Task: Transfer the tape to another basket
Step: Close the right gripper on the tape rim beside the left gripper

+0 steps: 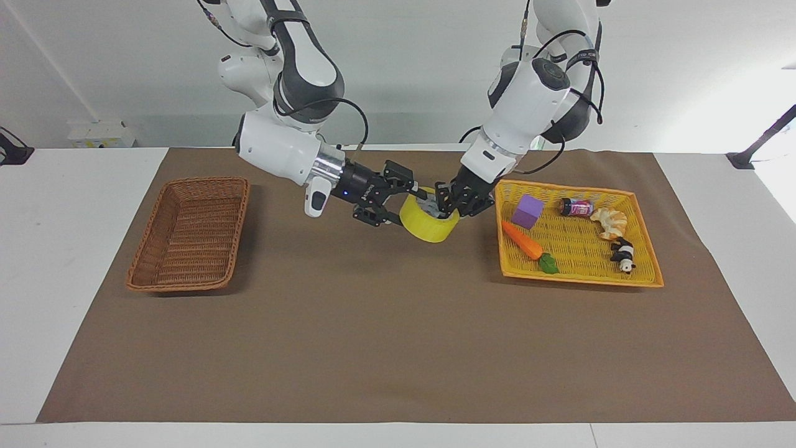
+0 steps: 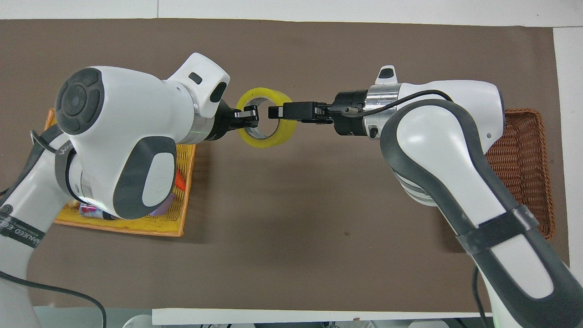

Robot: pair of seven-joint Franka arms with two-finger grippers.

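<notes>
Tape (image 1: 428, 221) midair, left gripper's fingers pinching its rim, right's still closing on it.

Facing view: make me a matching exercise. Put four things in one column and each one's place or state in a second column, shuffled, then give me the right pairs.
Column one:
1. tape
2. basket
3. purple block
4. left gripper

Column two:
A. in the yellow tray
B. jaws shut on the tape's rim
C. on the mat, toward the right arm's end of the table
D. held up off the mat, with the right gripper at its free edge

Pairs: 1-D, 2-C, 3-A, 4-B
</notes>
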